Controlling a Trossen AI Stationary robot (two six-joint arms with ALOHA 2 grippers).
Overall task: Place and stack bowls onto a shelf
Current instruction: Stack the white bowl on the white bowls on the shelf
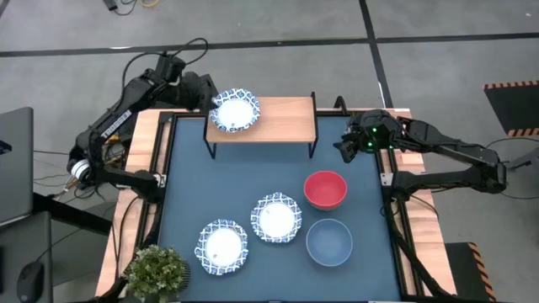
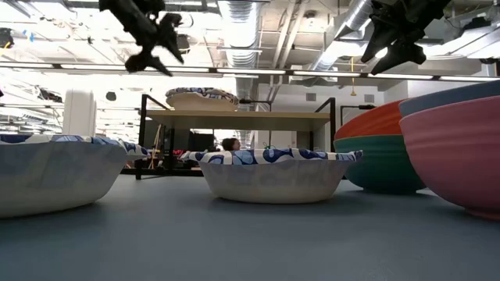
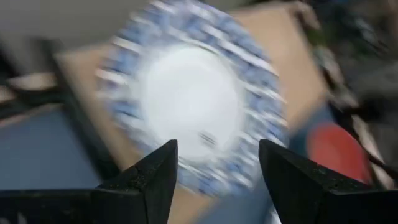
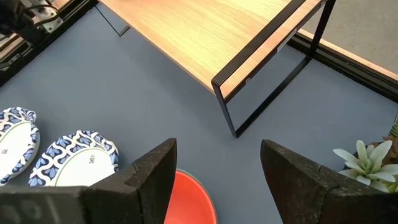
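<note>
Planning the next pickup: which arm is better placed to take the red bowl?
The right. Its hand hangs open just above the red bowl, on that side of the table. The left hand is open over the patterned bowl on the shelf.

Light wooden shelf [image 1: 278, 119] on black metal legs; matt blue table [image 1: 194, 194].

Two dark jointed arms

Both arms are black with looping cables; the left arm [image 1: 114, 126] bears white lettering, the right arm [image 1: 446, 156] shows a green light at its wrist.
</note>
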